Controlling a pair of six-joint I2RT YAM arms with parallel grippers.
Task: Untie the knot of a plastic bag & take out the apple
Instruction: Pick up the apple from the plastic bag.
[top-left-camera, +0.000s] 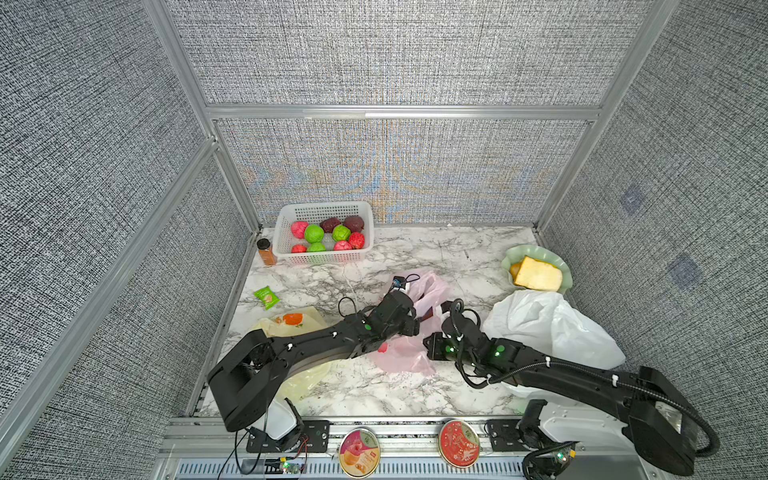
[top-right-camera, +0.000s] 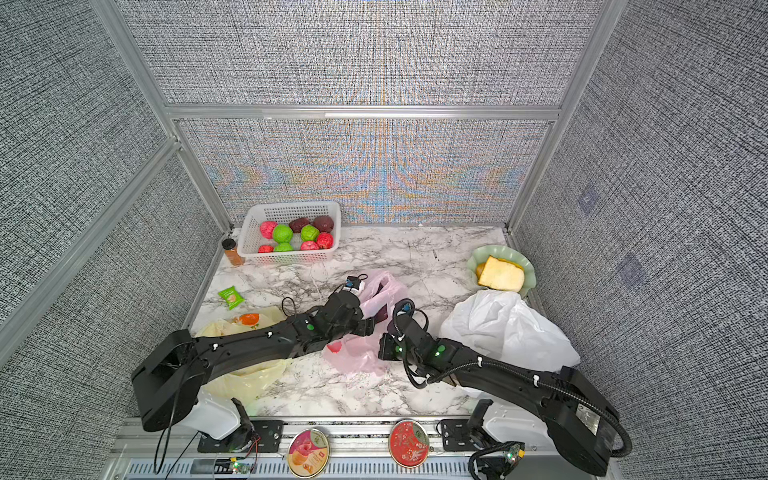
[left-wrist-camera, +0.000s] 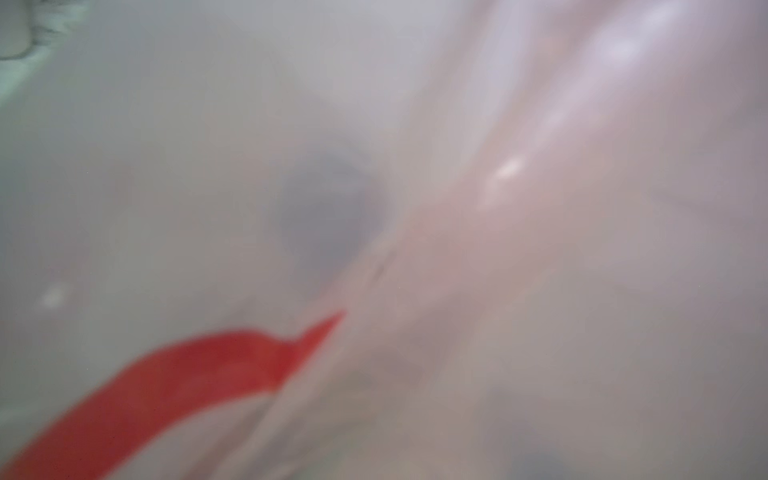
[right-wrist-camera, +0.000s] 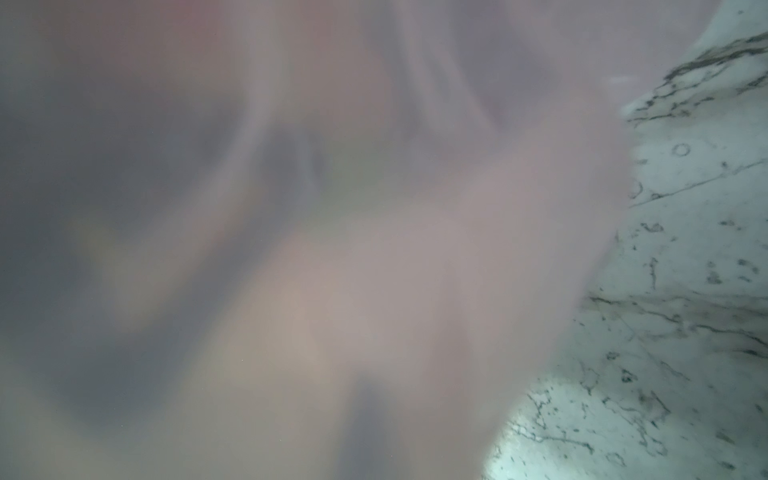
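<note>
Count from both top views: three plastic bags (top-left-camera: 409, 353), one basket (top-left-camera: 324, 205) holding nine fruits (top-left-camera: 313, 233), one jar (top-left-camera: 266, 251), one packet (top-left-camera: 266, 297), one plate (top-left-camera: 536, 249), one bread slice (top-left-camera: 538, 274), two round tins (top-left-camera: 359, 453).

marble table (top-left-camera: 436, 249) | on it: basket (top-left-camera: 324, 258), jar (top-left-camera: 266, 252), packet (top-left-camera: 266, 297), pink bag (top-left-camera: 405, 353), white bag (top-left-camera: 548, 328), yellow bag (top-left-camera: 305, 378), plate (top-left-camera: 536, 249)

A white basket (top-left-camera: 324, 258) of coloured fruit (top-left-camera: 313, 233) stands at the marble desk's (top-left-camera: 436, 249) back, a spice jar (top-left-camera: 266, 252) just beside it; a bread slice (top-left-camera: 537, 274) lies on a green plate (top-left-camera: 540, 249)
</note>
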